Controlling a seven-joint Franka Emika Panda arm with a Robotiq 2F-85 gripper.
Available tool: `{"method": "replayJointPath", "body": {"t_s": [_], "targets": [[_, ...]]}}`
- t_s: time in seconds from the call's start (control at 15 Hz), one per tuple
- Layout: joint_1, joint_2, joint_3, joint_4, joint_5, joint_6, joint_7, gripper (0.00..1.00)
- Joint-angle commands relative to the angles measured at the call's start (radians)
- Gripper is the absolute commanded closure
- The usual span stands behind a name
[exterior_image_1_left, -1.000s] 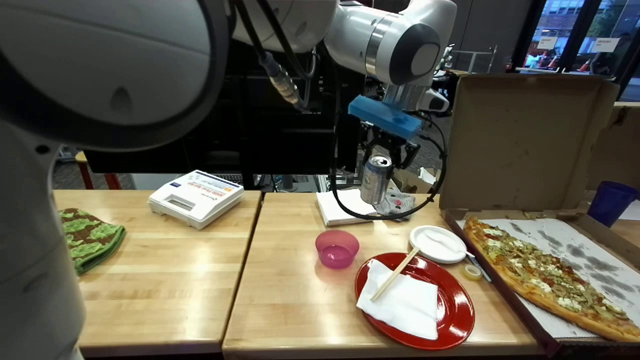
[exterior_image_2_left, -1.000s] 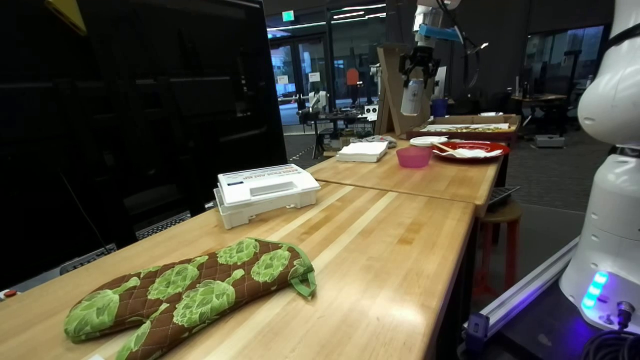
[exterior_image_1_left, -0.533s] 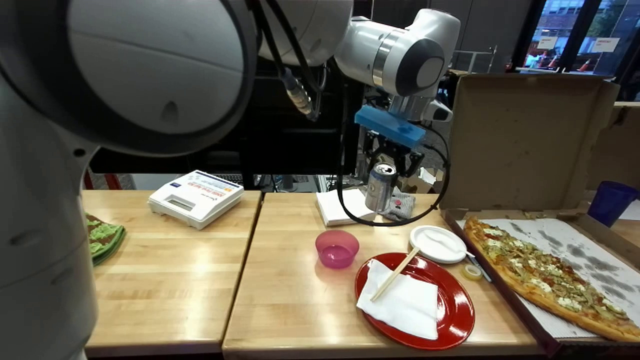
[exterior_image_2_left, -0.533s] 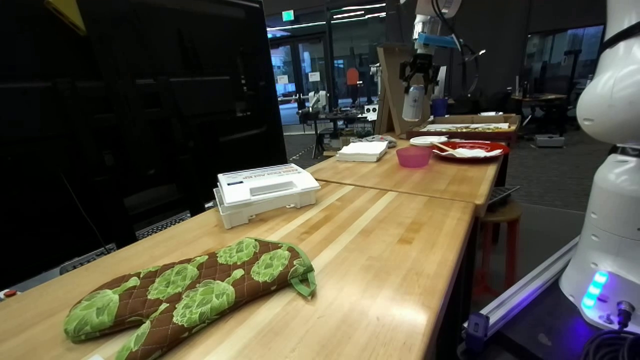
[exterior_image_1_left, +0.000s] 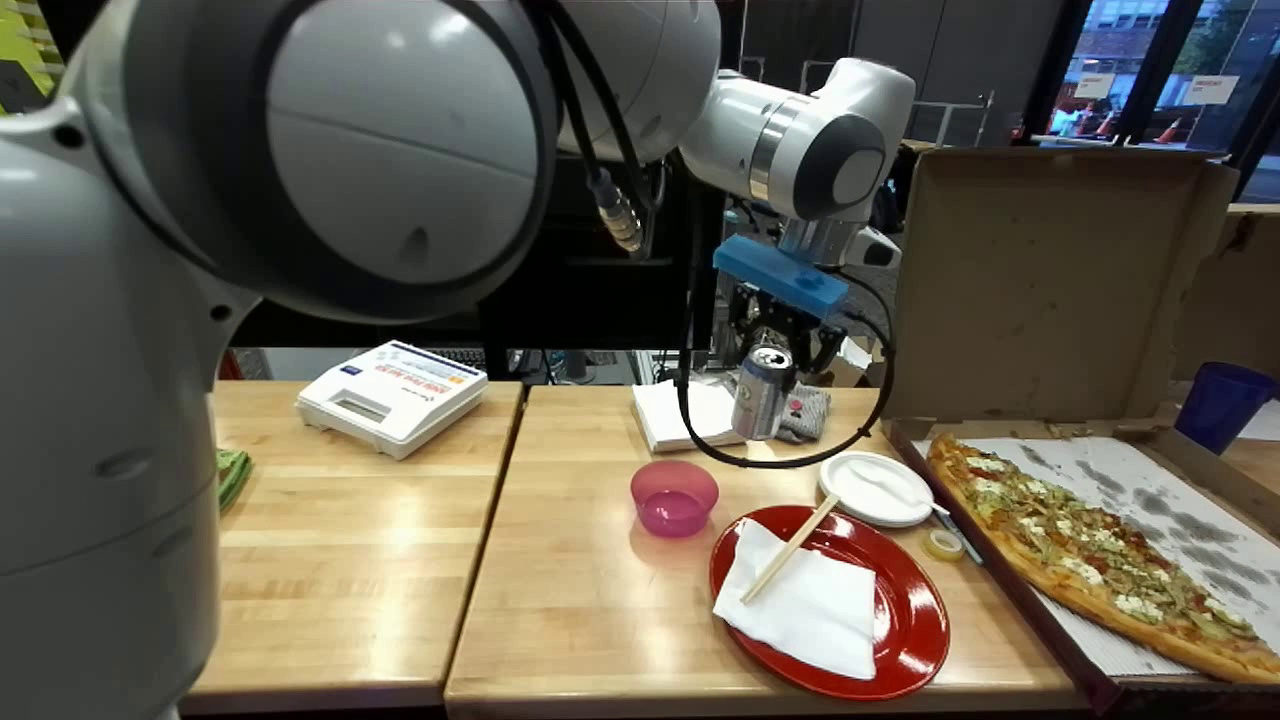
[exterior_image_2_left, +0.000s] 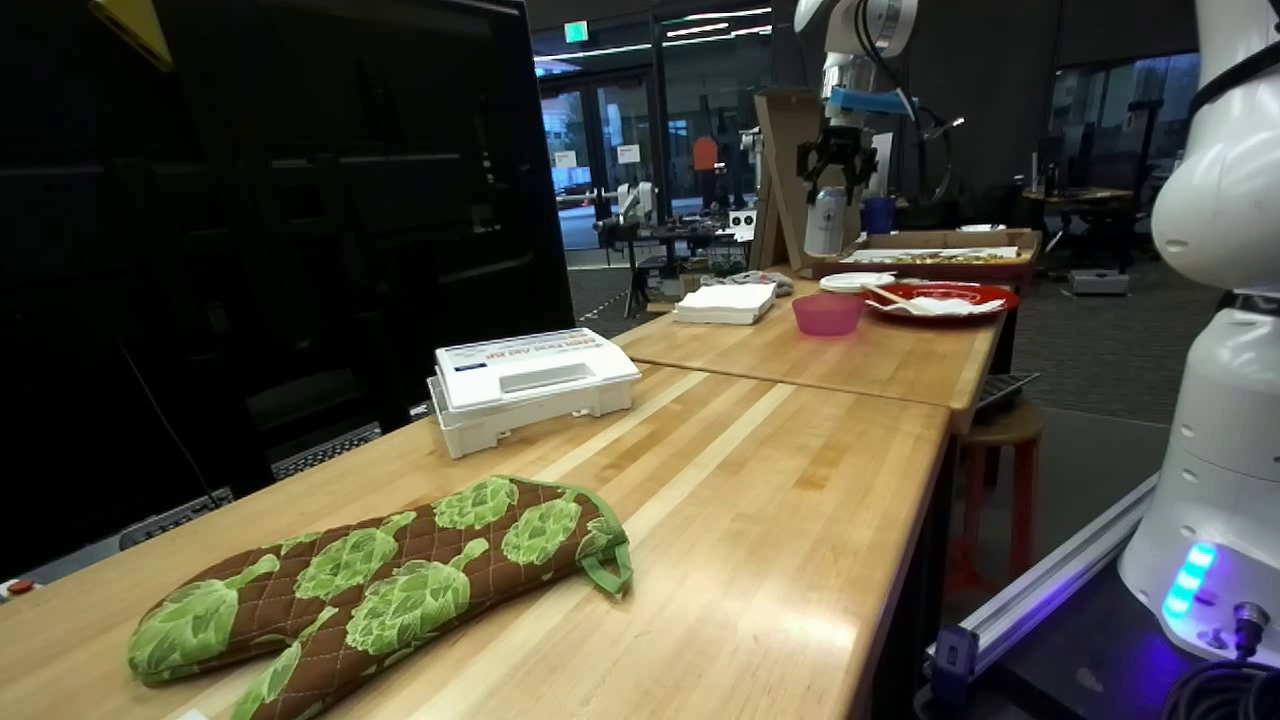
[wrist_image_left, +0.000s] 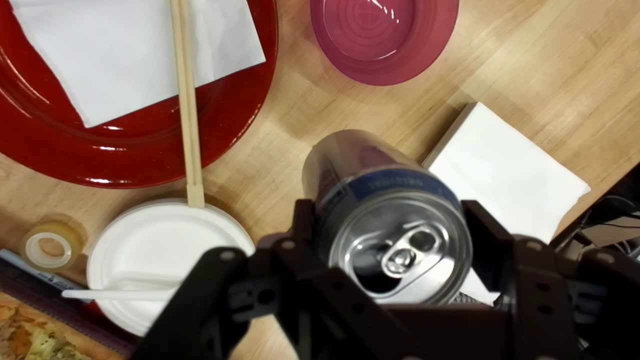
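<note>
My gripper (wrist_image_left: 385, 227) is shut on a silver can (wrist_image_left: 400, 245) with a blue band, one finger on each side. The can's top is opened, with its tab showing. In both exterior views the can (exterior_image_1_left: 762, 395) (exterior_image_2_left: 825, 225) hangs slightly tilted below the gripper (exterior_image_1_left: 785, 345), above the table. Below and around it are a stack of white napkins (exterior_image_1_left: 665, 420), a grey cloth (exterior_image_1_left: 803, 415), a pink bowl (exterior_image_1_left: 674, 500), a white plate (exterior_image_1_left: 870, 485) with a white plastic utensil, and a red plate (exterior_image_1_left: 915, 640) with a napkin (exterior_image_1_left: 810, 610) and chopsticks (exterior_image_1_left: 790, 550).
An open pizza box (exterior_image_1_left: 1050, 300) with pizza (exterior_image_1_left: 1080, 540) stands at the right, its lid upright. A tape roll (exterior_image_1_left: 943, 544) lies beside it. A white first aid case (exterior_image_1_left: 390, 400) and an artichoke-print oven mitt (exterior_image_2_left: 400, 580) lie on the adjoining table. A blue cup (exterior_image_1_left: 1225, 405) stands behind the box.
My gripper has moved down with the can still in it, lowering it toward the table. The arm's nearer links have shifted right in an exterior view. The tabletop things have not moved.
</note>
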Motion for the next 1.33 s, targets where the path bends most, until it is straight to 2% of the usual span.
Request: {"method": "replayJointPath", "body": {"t_s": [0.0,0.53,1.27], "targets": [[-0.008,0.027,0.016,0.026,-0.003,0.01,0.03,0.54],[-0.007,0.099,0.029,0.038,-0.012,0.072,0.042,0.54],[0.003,0.18,0.05,0.096,-0.033,0.077,0.078,0.54]]}}
